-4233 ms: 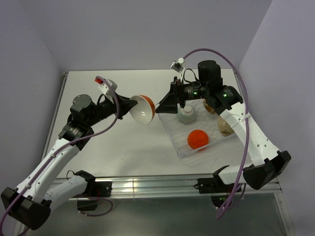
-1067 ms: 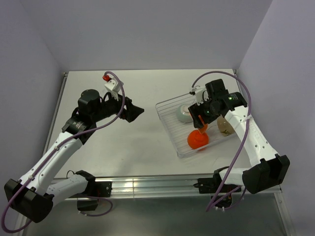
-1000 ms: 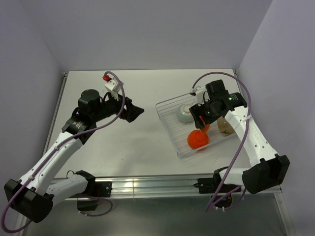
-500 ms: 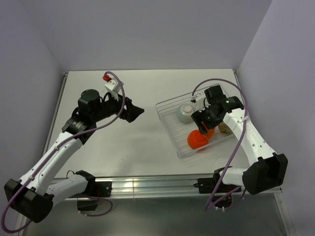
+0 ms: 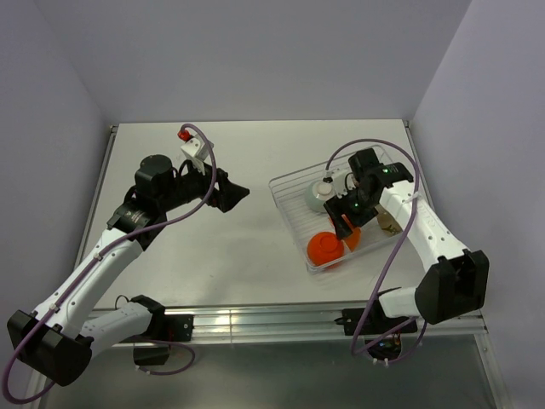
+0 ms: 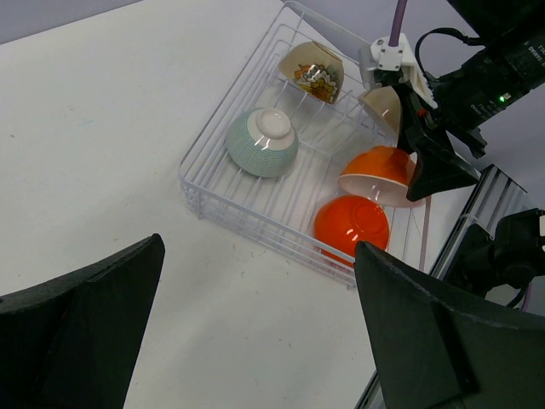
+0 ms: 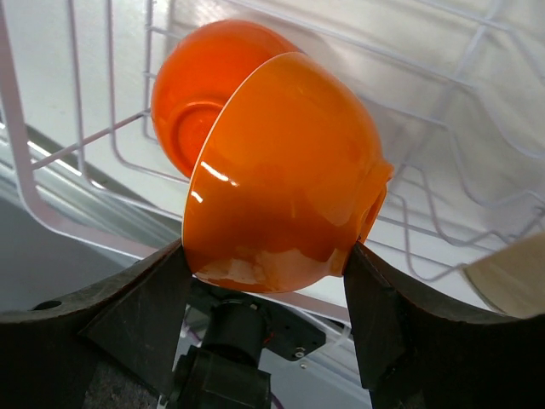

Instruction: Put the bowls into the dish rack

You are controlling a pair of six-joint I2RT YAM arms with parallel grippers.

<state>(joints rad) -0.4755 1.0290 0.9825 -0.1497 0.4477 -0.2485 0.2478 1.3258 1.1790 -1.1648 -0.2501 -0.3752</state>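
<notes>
My right gripper (image 5: 345, 223) (image 7: 266, 256) is shut on an orange bowl (image 7: 281, 170) (image 6: 379, 175), white inside, held tilted low over the dish rack (image 5: 289, 223) (image 6: 196, 183). It touches or nearly touches a second orange bowl (image 5: 322, 249) (image 7: 196, 94) lying upside down at the rack's front edge. A mint bowl (image 5: 319, 196) (image 6: 262, 141) sits upside down in the rack. Two cream bowls (image 6: 312, 70) (image 6: 381, 106) stand on edge at its far side. My left gripper (image 5: 238, 194) (image 6: 257, 256) hangs open and empty over the table, left of the rack.
The rack is a white wire frame (image 7: 34, 204) on the table's right side. A metal rail (image 5: 255, 319) runs along the near edge. Purple cables loop over both arms.
Earlier my left gripper held the orange bowl; the right one holds it now. Over the last second the right gripper carried it down and toward the rack's front, and the resting orange bowl shifted front-left.
</notes>
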